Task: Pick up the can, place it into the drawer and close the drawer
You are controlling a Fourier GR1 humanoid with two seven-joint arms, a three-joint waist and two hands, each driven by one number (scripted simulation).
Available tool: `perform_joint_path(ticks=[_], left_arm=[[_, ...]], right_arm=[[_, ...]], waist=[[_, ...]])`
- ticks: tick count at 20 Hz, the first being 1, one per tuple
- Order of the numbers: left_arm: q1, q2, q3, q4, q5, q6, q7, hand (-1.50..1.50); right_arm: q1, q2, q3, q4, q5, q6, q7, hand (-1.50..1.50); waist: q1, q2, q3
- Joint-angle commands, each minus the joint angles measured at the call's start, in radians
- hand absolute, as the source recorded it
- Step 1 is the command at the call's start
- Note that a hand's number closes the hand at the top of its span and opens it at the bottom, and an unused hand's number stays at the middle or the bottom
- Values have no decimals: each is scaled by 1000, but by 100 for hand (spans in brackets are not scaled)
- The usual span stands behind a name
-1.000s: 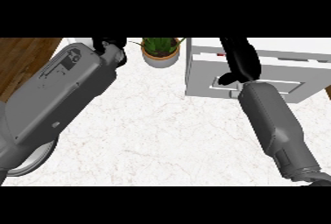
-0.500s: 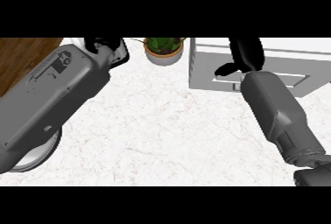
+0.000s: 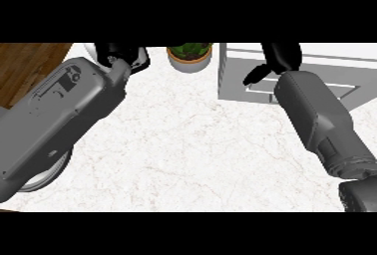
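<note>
Much of what I need to see sits at or past the top edge.

My right hand (image 3: 280, 57) is cropped above the palm over the drawer unit (image 3: 236, 74), so I can't read its fingers or spot any can. My left hand (image 3: 121, 54) is cut off too, and just beside it the potted plant (image 3: 190, 55) loses its top.

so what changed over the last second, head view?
The right hand moved further up over the white drawer unit, toward the view's top edge; a small red thing by it a second ago no longer shows. The left hand and forearm shifted slightly down. The potted plant and the plate under the left forearm stayed put.
</note>
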Motion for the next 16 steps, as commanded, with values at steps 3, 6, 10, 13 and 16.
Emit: perform_joint_path(ticks=[3,6,10,13,16], left_arm=[[-4,44,15,-30,-8,-13,29,-150],[29,25,12,-34,-6,-13,13,-150],[41,27,5,-55,-10,-12,20,-150],[38,69,23,-88,-1,-25,51,-150],[39,62,21,-89,-15,-13,50,-150]], right_arm=[[-93,-32,-84,20,-98,106,-116,-150],[-95,35,-223,-1,-258,141,-178,-150],[-109,54,-341,2,-380,212,-229,-150],[-108,54,-387,4,-426,233,-260,-150],[-119,21,-405,11,-443,268,-288,-150]], waist=[[11,-5,-3],[1,-6,-2],[5,-6,-1],[7,-13,-3],[2,-4,-4]])
